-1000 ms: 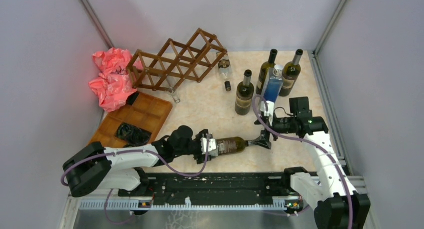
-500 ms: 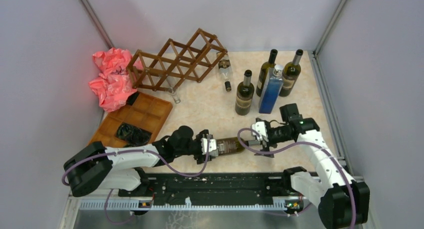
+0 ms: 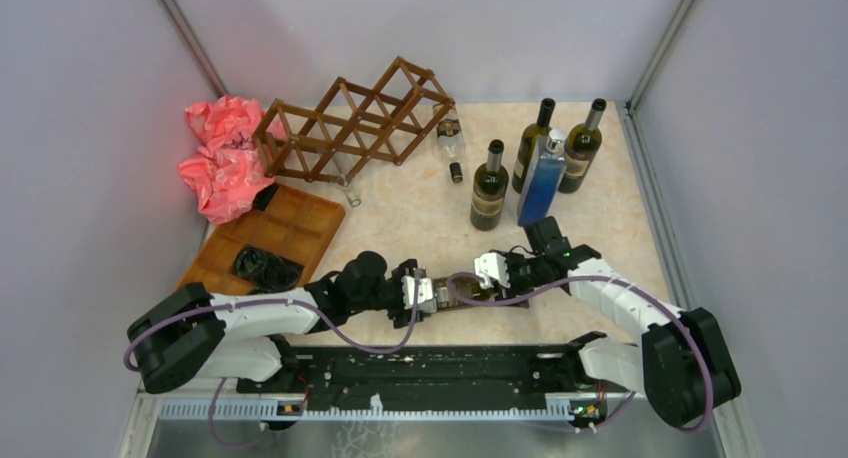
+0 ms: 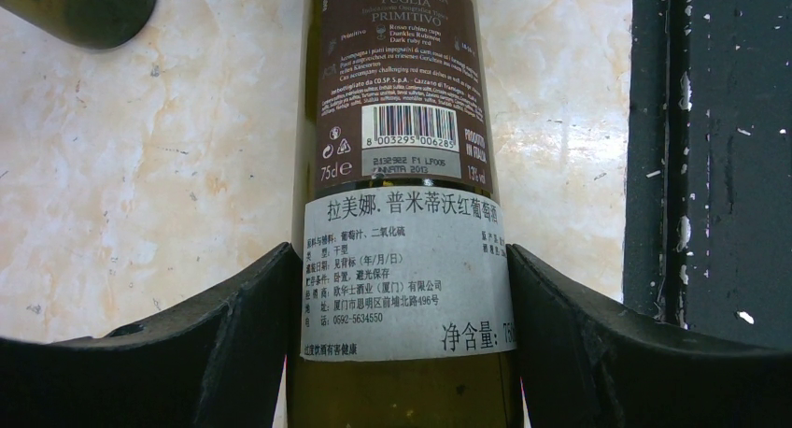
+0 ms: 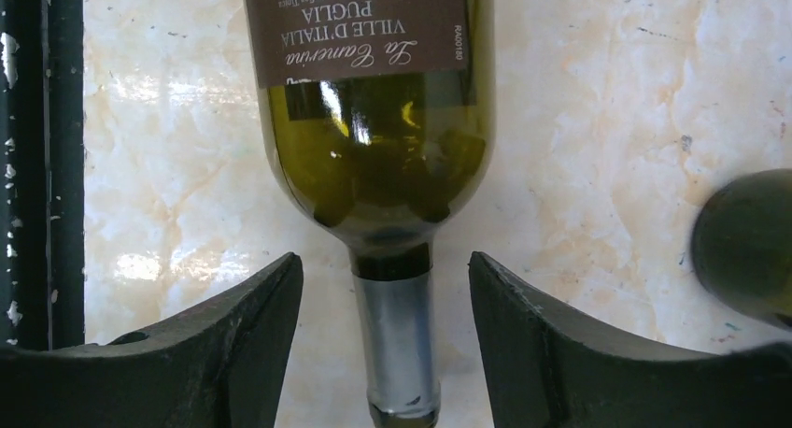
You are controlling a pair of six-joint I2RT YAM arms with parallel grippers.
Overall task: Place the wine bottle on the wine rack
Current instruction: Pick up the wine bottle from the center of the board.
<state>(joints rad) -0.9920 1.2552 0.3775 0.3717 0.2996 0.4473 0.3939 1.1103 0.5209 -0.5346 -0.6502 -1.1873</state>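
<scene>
Bottle [image 4: 397, 92] lay sideways on the bench [image 3: 400, 213] by the near edge, well apart from the rack [image 3: 350, 123], left end effector [image 4: 397, 255] clenched on its body, right end effector [image 5: 385, 260] released astride the neck, not touching; lopsided closing there could skew or roll it.

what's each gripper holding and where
Left gripper clamps the dark green glass wine bottle by its lower body; right gripper straddles its neck, not touching.
</scene>
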